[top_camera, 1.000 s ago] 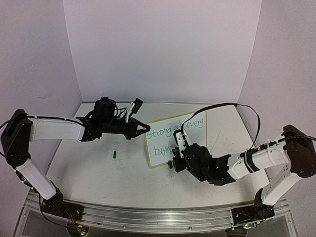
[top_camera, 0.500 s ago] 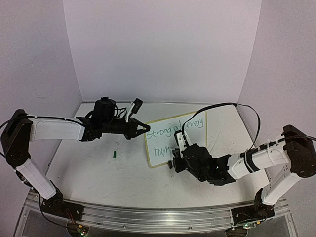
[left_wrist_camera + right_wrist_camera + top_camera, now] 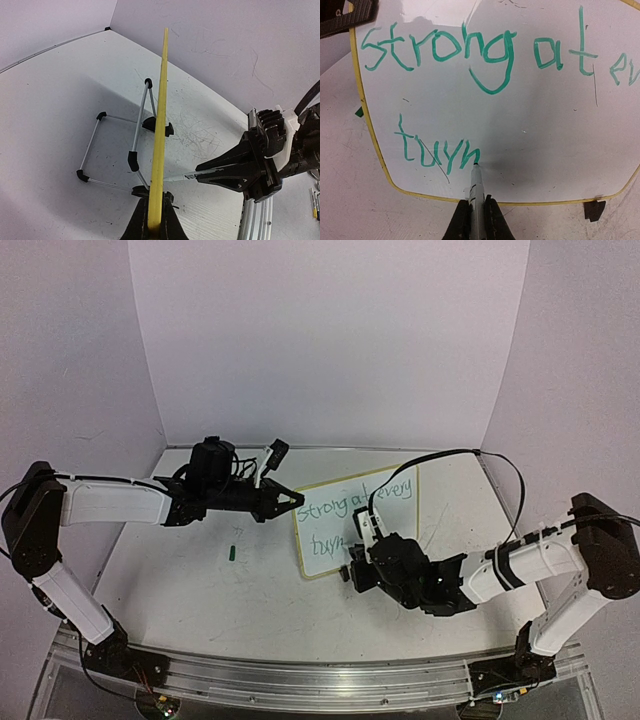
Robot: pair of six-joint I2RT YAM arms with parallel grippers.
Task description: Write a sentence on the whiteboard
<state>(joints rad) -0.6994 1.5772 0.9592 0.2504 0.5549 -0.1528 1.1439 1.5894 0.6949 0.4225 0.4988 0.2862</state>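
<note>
The left claw (image 3: pixel 154 226) is clamping the yellow edge of the whiteboard (image 3: pixel 530 125). The right claw (image 3: pixel 477 216) is gripping a marker (image 3: pixel 475 182), its tip touching the sentence (image 3: pixel 485 55) just after "turn".

The top camera looks down from behind over the whole white tabletop (image 3: pixel 200 590), the left wrist camera sights closely edge-on along the yellow-framed white whiteboard (image 3: pixel 159 150), and the right wrist camera closely faces its written front; all share that board.
</note>
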